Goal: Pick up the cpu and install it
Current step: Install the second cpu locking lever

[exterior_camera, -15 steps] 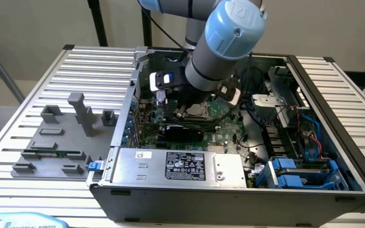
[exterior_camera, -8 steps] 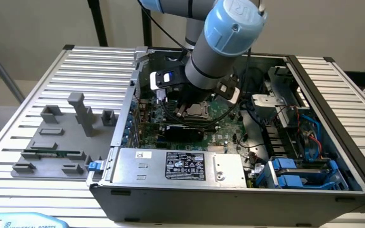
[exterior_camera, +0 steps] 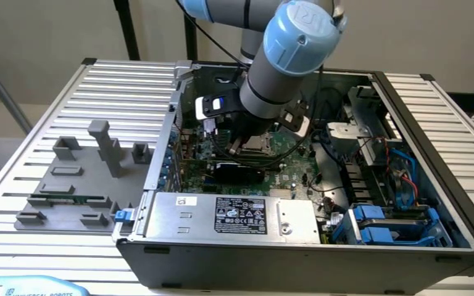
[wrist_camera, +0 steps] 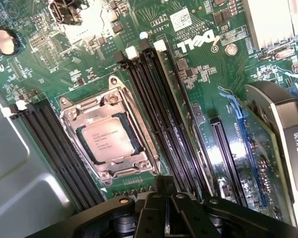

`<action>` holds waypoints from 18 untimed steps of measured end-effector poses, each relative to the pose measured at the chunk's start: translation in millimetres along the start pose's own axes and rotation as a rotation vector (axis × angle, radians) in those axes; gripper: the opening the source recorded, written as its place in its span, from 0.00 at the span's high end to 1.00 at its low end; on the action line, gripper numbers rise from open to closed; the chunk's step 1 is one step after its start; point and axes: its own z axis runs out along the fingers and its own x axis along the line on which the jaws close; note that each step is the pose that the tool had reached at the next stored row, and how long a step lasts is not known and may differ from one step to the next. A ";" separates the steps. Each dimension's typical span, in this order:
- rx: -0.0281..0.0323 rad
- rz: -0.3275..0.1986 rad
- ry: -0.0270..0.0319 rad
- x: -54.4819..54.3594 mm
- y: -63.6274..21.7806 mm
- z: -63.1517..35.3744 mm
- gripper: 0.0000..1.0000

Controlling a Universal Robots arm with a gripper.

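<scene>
- We see the cpu (wrist_camera: 105,143) lying flat inside the metal-framed socket (wrist_camera: 109,134) on the green motherboard (wrist_camera: 64,64), its silvery top facing up
- The chip is square, so it has no clear long axis; its edges sit lined up with the dark memory slots (wrist_camera: 164,124) just beside the socket
- The print on the chip's top is too small for us to read
- In the wrist view the claw (wrist_camera: 166,208) is clenched, its two dark fingers pressed together with nothing between them
- In the exterior view the arm (exterior_camera: 291,61) reaches down into the open computer case (exterior_camera: 303,246), and its wrist hides part of the socket from us
- The case rests on a ribbed tabletop (exterior_camera: 47,111); a grey tray of plastic blocks (exterior_camera: 81,179) sits toward the exterior view's left
- A graphics card (wrist_camera: 288,148) is cut off at the wrist view's edge
</scene>
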 end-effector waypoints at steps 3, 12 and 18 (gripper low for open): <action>-0.0066 0.002 -0.0117 1.1 0.0 3.9 0.89; -0.0198 0.008 -0.0383 7.7 -4.1 10.9 0.89; -0.0234 0.010 -0.0455 9.0 -4.0 14.7 0.89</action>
